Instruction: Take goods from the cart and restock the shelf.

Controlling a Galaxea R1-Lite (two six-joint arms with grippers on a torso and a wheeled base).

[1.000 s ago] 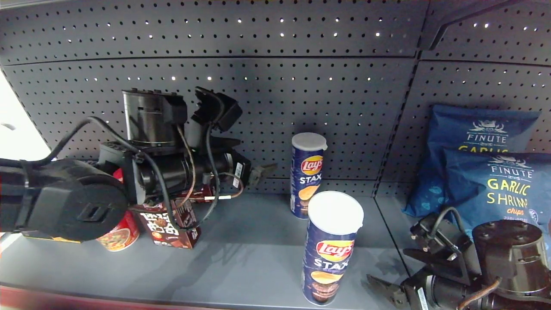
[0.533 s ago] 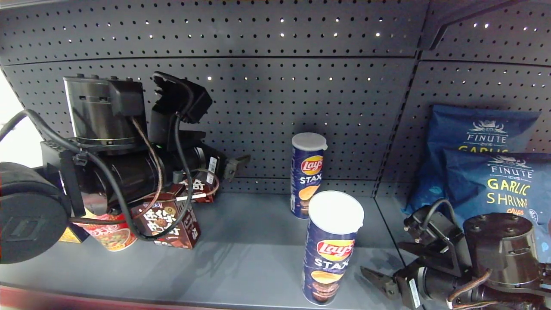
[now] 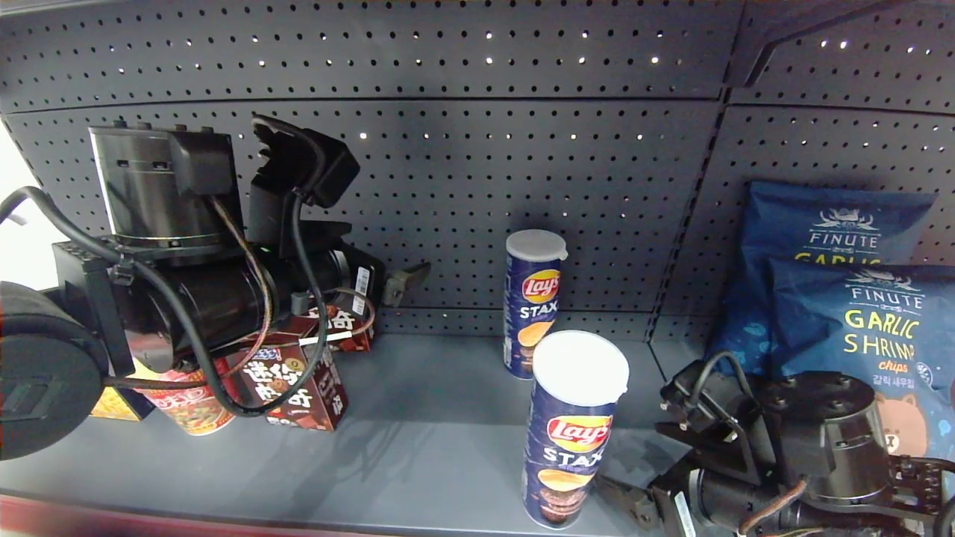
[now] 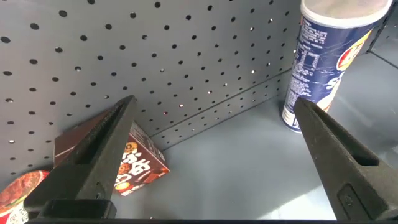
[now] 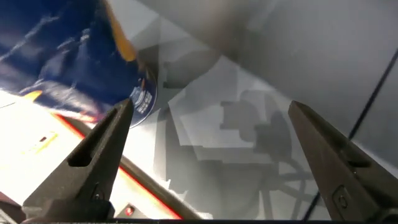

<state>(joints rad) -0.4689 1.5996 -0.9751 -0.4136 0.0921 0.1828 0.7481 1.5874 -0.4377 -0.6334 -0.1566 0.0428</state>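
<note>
Rt pincer (image 5: 210, 107) spread wide, empty, low beside the front chips can (image 3: 574, 432), which stands at the shelf (image 3: 418, 440) edge. Left pincer (image 4: 214, 102) released too, by the brown box (image 3: 298, 388). Can's prob light, stiff, slick, tippy. Grab mid-body, not the lid.

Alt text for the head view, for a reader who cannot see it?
Two upright chip cans stand mid-shelf, the front can near the edge and the rear can by the pegboard. The open left tool hangs by brown boxes and a red cup; the open right tool sits low beside the front can, near blue bags.
</note>
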